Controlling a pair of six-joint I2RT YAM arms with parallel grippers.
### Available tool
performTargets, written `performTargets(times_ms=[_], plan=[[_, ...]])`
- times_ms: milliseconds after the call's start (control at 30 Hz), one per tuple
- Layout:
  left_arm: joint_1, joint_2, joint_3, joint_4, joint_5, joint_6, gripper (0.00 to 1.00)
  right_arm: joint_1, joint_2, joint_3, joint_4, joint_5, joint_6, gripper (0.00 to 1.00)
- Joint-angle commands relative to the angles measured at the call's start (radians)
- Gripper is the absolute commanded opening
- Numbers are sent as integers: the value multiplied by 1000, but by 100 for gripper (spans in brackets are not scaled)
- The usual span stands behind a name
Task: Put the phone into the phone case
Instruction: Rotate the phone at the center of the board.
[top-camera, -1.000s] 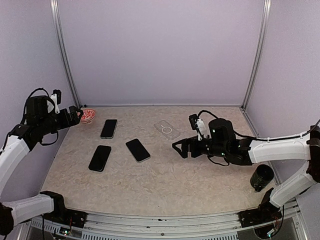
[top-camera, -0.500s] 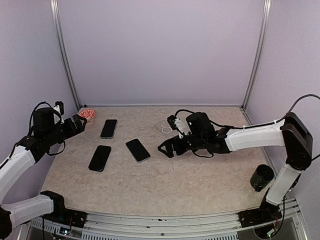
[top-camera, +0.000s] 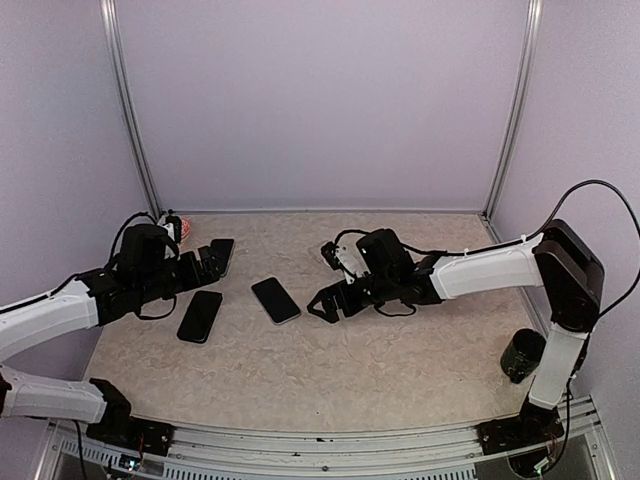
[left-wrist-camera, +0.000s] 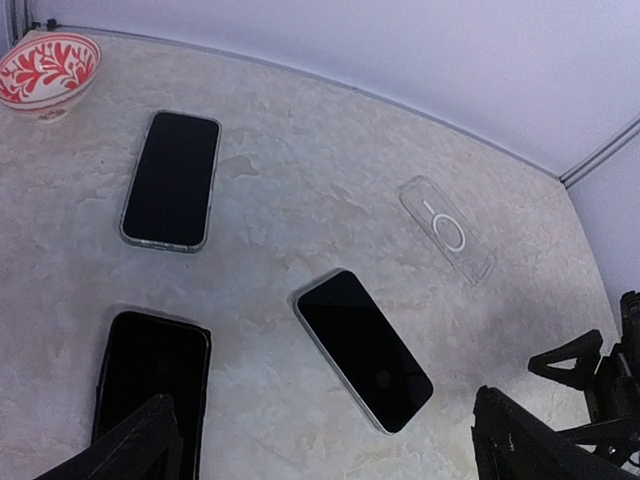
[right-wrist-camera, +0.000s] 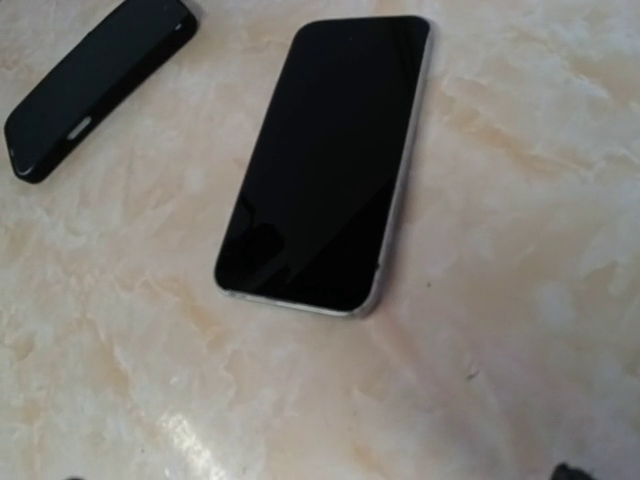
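A pale, marbled table fills the floor of a booth with lilac walls. The right arm stretches across it from the near right corner to the middle, low over the surface. The left arm reaches in from the left side.

The right claw sits just to the right of the phone, its fingers spread wide and holding nothing. It does not touch the phone. The left claw hangs over the far left part of the table, also wide open and empty. In its own camera one finger shows at each lower corner, with the table and the phone between them.

Three phones lie flat, screens up and dark. The phone, bare with a silver edge, lies at a slant near the middle of the table. To its left lies a phone in a black cover. Farther back, a third phone with a pale rim is partly hidden under the left claw in the top view.

The phone case is clear, with a white ring and bar printed on it. It lies flat and empty beyond the phone, apart from it. In the top view the right wrist covers it.

A black cup stands at the near right edge. A small red-and-white bowl sits in the far left corner.
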Motion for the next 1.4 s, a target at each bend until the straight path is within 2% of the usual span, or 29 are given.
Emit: performTargets(times_ms=[0, 400, 733, 1067, 1367], plan=[[-70, 130, 80, 18, -85, -78, 99, -6, -56, -18, -10, 13, 11, 100], [-149, 499, 261, 5, -43, -126, 99, -7, -219, -153, -8, 114, 30, 100], [-164, 717, 351, 40, -16, -148, 99, -8, -341, -233, -4, 139, 50, 100], [-164, 860, 439, 32, -32, -139, 99, -7, -412, -285, -8, 171, 47, 100], [-162, 928, 495, 22, -65, -123, 99, -7, -418, -295, -6, 179, 40, 100]])
